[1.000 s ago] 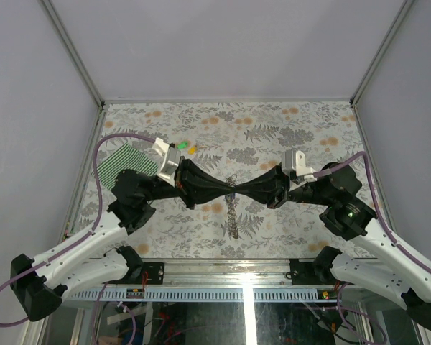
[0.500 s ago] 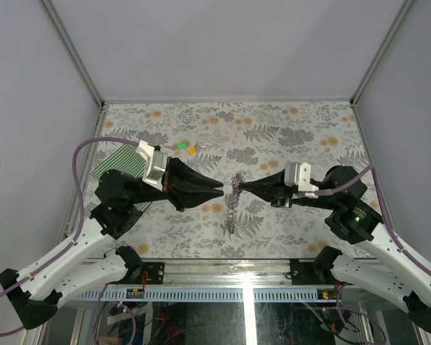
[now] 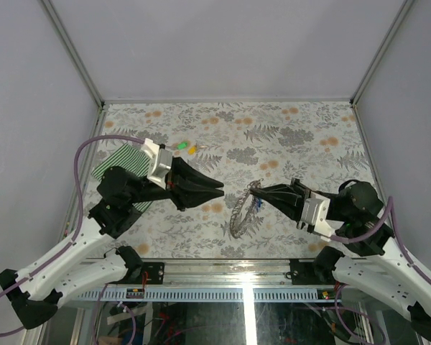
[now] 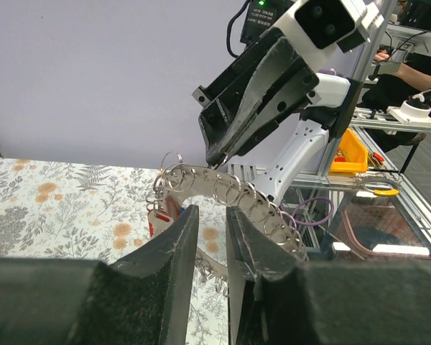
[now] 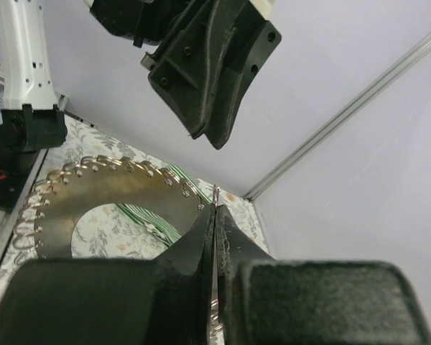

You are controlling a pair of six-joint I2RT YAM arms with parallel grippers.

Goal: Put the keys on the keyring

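Observation:
The keyring (image 3: 238,219) is a curved metal strip lined with small rings, hanging in the air above the table. My right gripper (image 3: 253,188) is shut on its top ring, which shows pinched at the fingertips in the right wrist view (image 5: 214,208). A red key (image 4: 156,220) and a blue key (image 4: 174,208) hang from the keyring (image 4: 233,192) near that end. My left gripper (image 3: 220,188) is a little to the left of it, jaws slightly open and empty (image 4: 210,215). A green key (image 3: 181,146) and a yellow key (image 3: 192,149) lie on the table behind the left arm.
A green-and-white striped cloth (image 3: 122,164) lies at the left edge, partly under the left arm. The floral table cover (image 3: 302,136) is walled by grey panels on three sides. The frame rail (image 3: 223,264) runs along the near edge.
My left gripper let go, opened a little and drew back to the left. My right gripper turned and shifted a little to the right, keeping the keyring's end and turning the strip with it.

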